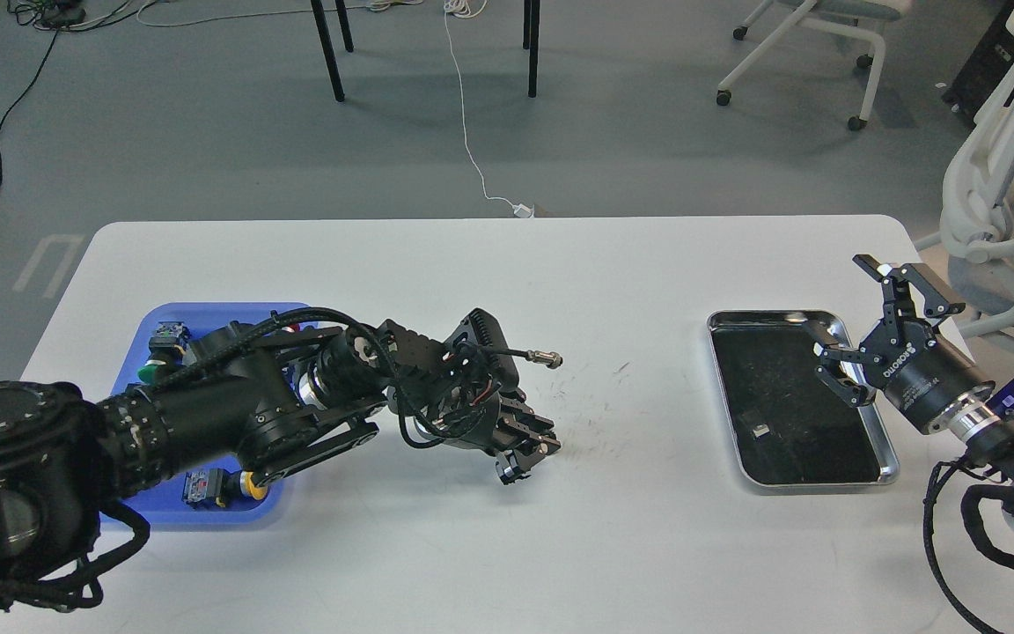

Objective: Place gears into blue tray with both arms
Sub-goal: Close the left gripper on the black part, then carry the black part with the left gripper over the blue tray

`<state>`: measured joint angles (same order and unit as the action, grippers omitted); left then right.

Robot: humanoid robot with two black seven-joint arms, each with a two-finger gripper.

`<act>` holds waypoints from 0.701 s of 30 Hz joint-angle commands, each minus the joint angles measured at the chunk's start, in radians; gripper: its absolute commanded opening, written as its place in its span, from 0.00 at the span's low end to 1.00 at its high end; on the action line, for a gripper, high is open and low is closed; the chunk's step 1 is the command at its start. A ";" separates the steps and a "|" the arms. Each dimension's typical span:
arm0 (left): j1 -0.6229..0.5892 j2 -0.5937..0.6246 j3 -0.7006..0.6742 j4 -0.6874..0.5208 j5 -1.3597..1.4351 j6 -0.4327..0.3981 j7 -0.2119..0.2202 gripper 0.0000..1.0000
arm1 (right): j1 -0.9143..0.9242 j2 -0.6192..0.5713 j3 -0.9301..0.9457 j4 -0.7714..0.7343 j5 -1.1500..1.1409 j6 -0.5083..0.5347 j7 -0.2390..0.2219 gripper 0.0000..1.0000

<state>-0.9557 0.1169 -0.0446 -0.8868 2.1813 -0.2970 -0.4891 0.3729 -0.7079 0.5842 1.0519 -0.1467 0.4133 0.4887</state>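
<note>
My left gripper (532, 449) is low over the middle of the white table, its fingers drawn together over the spot where a small black gear lay. The gear is hidden between the fingers. The blue tray (208, 516) lies at the table's left, mostly covered by my left arm. My right gripper (852, 319) hovers open over the right rim of the silver tray, with nothing between its fingers.
The silver tray (889, 458) with a black liner holds one small light piece (764, 430). Coloured push-button switches (212, 487) sit in the blue tray. A cable connector (551, 358) sticks out from my left wrist. White office chairs stand to the right of the table.
</note>
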 commanded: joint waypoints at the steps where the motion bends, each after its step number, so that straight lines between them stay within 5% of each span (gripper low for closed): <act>1: -0.006 0.007 -0.003 -0.011 0.000 0.007 0.000 0.10 | 0.000 0.001 0.000 -0.003 -0.001 0.001 0.000 0.97; 7: -0.072 0.180 -0.017 -0.165 0.000 -0.001 0.000 0.10 | 0.001 0.007 0.002 -0.004 -0.001 0.001 0.000 0.97; 13: -0.092 0.539 -0.012 -0.365 -0.126 -0.008 0.000 0.11 | 0.007 0.005 -0.001 0.004 -0.002 0.004 0.000 0.97; 21: 0.009 0.832 0.025 -0.411 -0.126 -0.001 0.000 0.12 | 0.012 0.011 -0.004 -0.004 -0.005 0.002 0.000 0.97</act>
<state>-0.9896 0.8801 -0.0280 -1.2976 2.0554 -0.3020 -0.4886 0.3853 -0.6975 0.5804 1.0488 -0.1515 0.4160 0.4889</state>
